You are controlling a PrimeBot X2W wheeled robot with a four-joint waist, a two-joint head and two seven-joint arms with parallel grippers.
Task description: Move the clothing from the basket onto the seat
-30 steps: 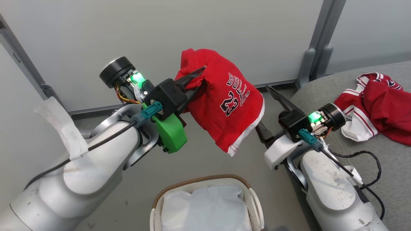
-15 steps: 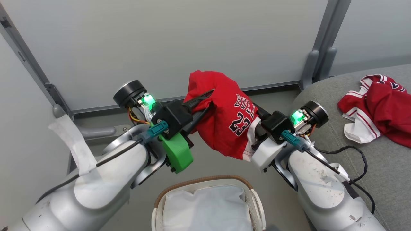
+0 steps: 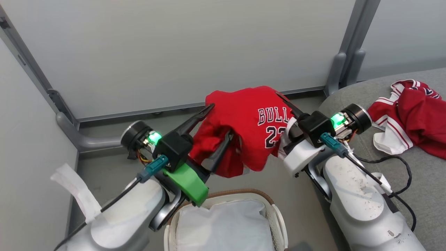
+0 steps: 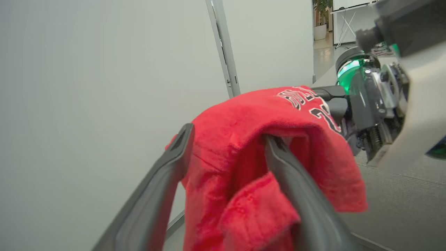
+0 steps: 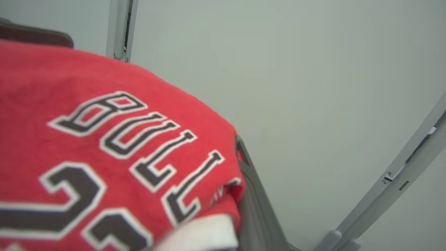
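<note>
- Left end effector (image 3: 221, 119), centre-left of head view: fingers apart. Jersey (image 3: 251, 118) fold draped over one finger, not clamped.
- Right end effector (image 3: 283, 101), centre-right: closed on jersey. One finger hidden behind cloth, other fingertip visible.
- Jersey aloft above basket (image 3: 223, 194); lettering partly covered.
- Basket cut off by bottom edge; liner (image 3: 223, 223) visible inside.
- Second garment (image 3: 414, 115) on seat (image 3: 428, 181), right edge, cropped.

Tools: 2, left tool (image 3: 220, 120) + right tool (image 3: 280, 96). Arms: 2, left arm (image 3: 122, 216) + right arm (image 3: 359, 202). Red clothing: 1 jersey (image 3: 251, 122) w/ "BULLS" lettering, plus 1 heap (image 3: 418, 122); no. of pcs in it can't tell. Basket (image 3: 275, 216): 1. Liner (image 3: 223, 226): 1. Seat (image 3: 428, 181): 1.
</note>
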